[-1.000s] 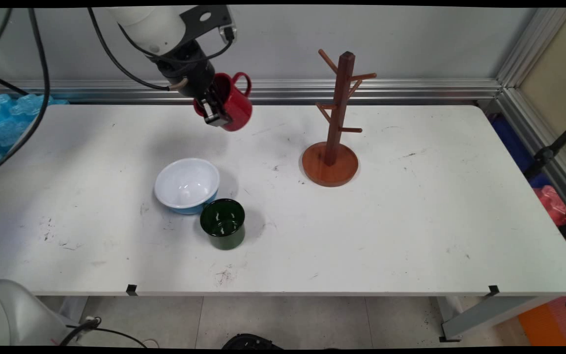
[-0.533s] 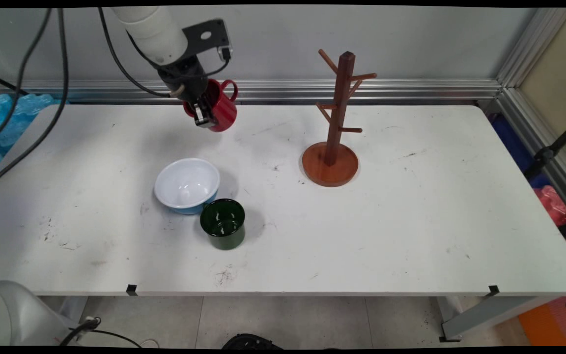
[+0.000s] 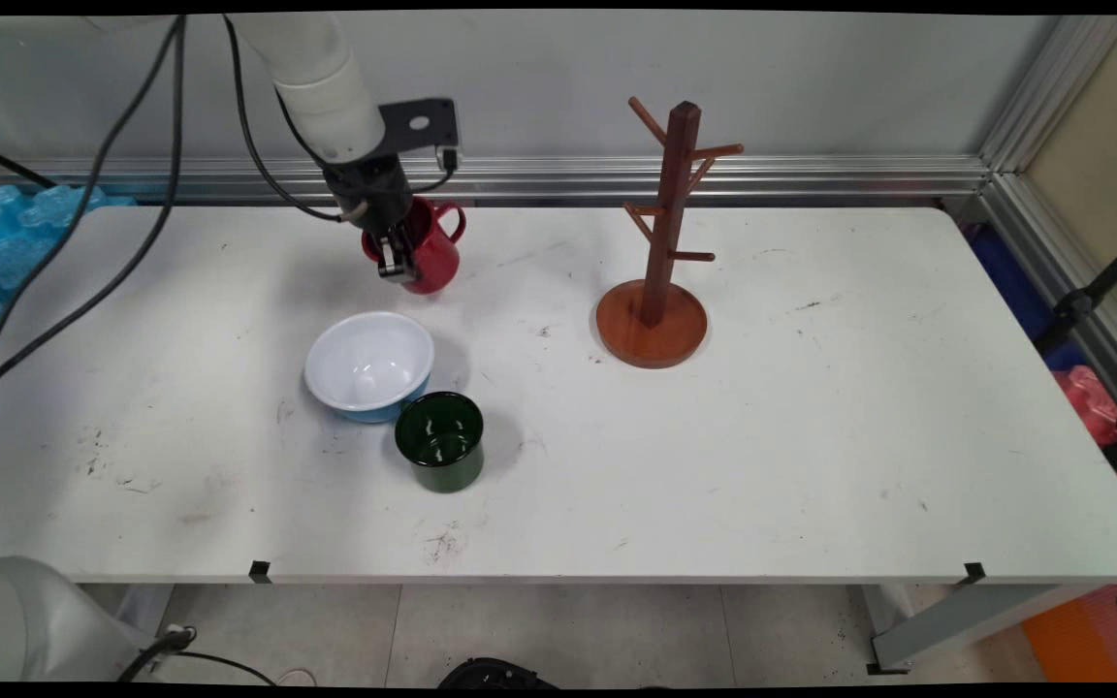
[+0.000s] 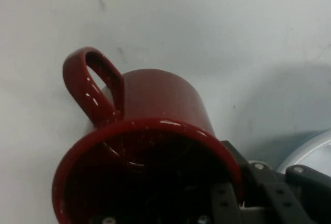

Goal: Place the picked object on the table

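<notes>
Gripper point(image 3: 399, 254) is clamped on the rim wall of the red mug point(image 3: 430, 254), 1 finger inside, 1 outside. The mug is held near the far edge of the table point(image 3: 811, 436), left of centre, its base at or just above the surface; contact can't be told.

Open room: the whole right half of the table past the wooden mug tree point(image 3: 660, 242) is bare, as is the near-left corner area. The tree is seen well apart from the mug, toward the far edge near the middle. A blue-and-white bowl point(image 3: 368, 366) is seen nearer the front than the mug, with a dark green cup point(image 3: 439, 441) touching or just beside its near-right side.

Mug look: glossy red outside, darker red inside, 1 loop handle pointing away from the gripper, toward the tree side.

Hand view: the red mug point(image 4: 150, 146) is seen from its mouth, rim lowest in frame, handle at upper left, black linkage at lower right. A slice of the bowl's point(image 4: 313, 151) rim is caught at the right edge. Tree and green cup are shown only in the main view.
</notes>
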Controlling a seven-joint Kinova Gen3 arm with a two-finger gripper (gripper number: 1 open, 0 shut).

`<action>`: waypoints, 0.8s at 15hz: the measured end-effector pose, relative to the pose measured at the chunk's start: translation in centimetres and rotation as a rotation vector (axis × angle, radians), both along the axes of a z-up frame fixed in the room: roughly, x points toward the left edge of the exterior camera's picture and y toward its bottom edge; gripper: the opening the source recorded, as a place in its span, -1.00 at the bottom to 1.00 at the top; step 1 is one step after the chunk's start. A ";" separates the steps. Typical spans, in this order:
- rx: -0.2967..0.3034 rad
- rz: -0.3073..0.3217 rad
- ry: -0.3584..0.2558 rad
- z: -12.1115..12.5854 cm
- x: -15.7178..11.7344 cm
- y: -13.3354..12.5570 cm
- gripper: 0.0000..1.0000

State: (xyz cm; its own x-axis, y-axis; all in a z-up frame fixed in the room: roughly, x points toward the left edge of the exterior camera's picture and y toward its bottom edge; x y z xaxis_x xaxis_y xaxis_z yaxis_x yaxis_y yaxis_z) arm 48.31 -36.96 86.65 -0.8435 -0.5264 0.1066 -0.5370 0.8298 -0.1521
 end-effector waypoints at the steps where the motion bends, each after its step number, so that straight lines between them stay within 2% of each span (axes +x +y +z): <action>1: 0.015 -0.014 -0.007 -0.6 0.0 -0.4 -1.00; 12: 0.123 -0.135 -0.054 -4.1 0.0 -2.7 -1.00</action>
State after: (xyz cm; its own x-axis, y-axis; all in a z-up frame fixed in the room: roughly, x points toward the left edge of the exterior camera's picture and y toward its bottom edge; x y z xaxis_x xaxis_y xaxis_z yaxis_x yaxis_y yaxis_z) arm 48.34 -39.62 82.57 -0.9100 -0.4147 0.0005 -0.4137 0.9077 -0.0706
